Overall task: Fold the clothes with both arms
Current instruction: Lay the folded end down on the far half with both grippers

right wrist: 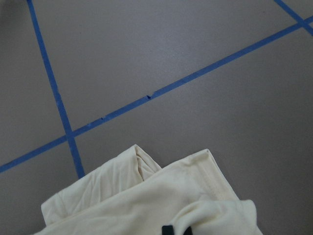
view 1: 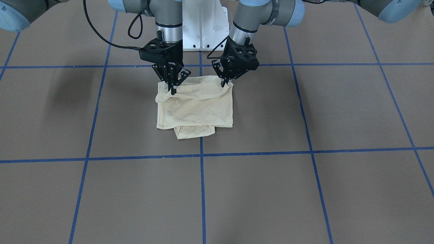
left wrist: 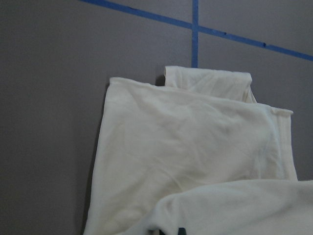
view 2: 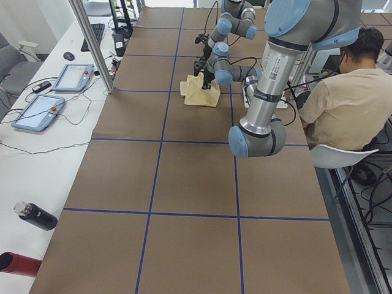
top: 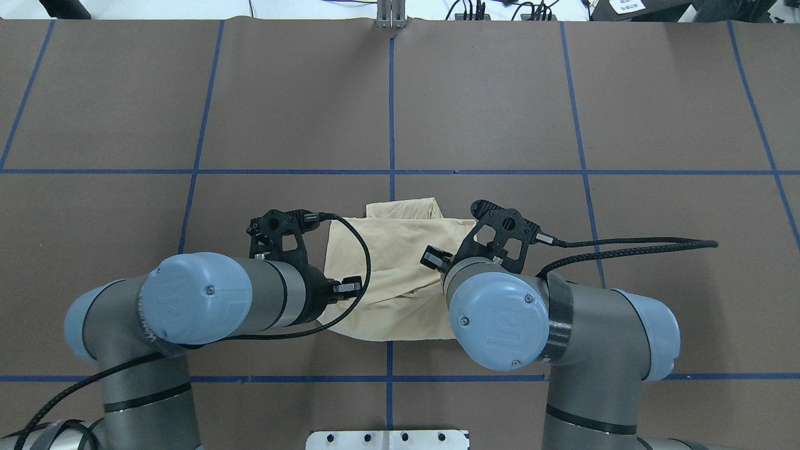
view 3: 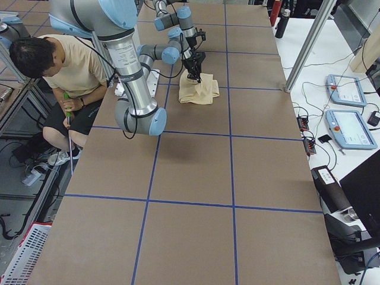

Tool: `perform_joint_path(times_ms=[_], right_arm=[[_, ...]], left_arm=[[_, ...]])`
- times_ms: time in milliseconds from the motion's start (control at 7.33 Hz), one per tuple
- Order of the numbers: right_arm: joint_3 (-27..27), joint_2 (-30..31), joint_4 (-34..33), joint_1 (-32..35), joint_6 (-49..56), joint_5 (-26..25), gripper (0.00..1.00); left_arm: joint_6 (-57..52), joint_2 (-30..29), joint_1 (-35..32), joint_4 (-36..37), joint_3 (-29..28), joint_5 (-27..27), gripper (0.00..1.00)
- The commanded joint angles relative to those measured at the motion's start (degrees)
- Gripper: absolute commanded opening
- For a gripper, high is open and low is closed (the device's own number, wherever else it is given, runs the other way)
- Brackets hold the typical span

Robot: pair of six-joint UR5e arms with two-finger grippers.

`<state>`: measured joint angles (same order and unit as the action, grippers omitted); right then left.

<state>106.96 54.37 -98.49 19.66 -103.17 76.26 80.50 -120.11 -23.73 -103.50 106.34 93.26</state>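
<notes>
— Fingers [view 1: 174, 84]?
— Pinched narrow on cloth, both pairs. Right gripper [view 1: 173, 89] on one near-robot corner of the shirt [view 1: 196, 108], left gripper [view 1: 224, 83] on the other. Edge raised off the table at the right gripper.
— Surface?
— Brown paper over the table [view 1: 305, 189], marked into squares with blue tape [view 1: 202, 189]. Shirt folded to a rough square at the middle crossing, just in front of the white pedestal [view 1: 203, 30], with a smaller flap poking out on the far side.
— Room to move?
— Wide brown squares on both sides and beyond the shirt. Busier past the edges: a seated person [view 2: 343, 104] behind the robot, and a white side bench [view 2: 37, 159] along the far edge.
— Counts?
— One shirt, two arms [top: 187, 300], two grippers. On the bench, two pendants [view 2: 72, 76] and one black bottle [view 2: 35, 215].
</notes>
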Motion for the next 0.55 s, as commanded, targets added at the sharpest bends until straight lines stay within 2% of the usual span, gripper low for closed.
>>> perform_joint_path(times_ms=[0,136,273,409], right_arm=[[-7.01,-1.63,4.25,2.05,2.6,0.2,0.0],[-10.08,-1.98,7.66,2.92,5.06,0.29,0.0],[-12.55,-2.07,10.22,4.76,6.48,3.16,0.62],[-13.01,-3.03,10.33,6.17,11.71,5.19,1.0]], left_arm=[[-4.72,-2.66,-4.11,-2.65,-7.6,-0.01,0.0],[-6.65,-2.76,-5.78,-6.67,-10.86,-0.01,0.0],[-8.85,-2.67,-6.67,-7.85,-12.11,0.08,0.0],[-12.18,-2.76,-7.2,-8.03,-12.03,0.34,0.99]])
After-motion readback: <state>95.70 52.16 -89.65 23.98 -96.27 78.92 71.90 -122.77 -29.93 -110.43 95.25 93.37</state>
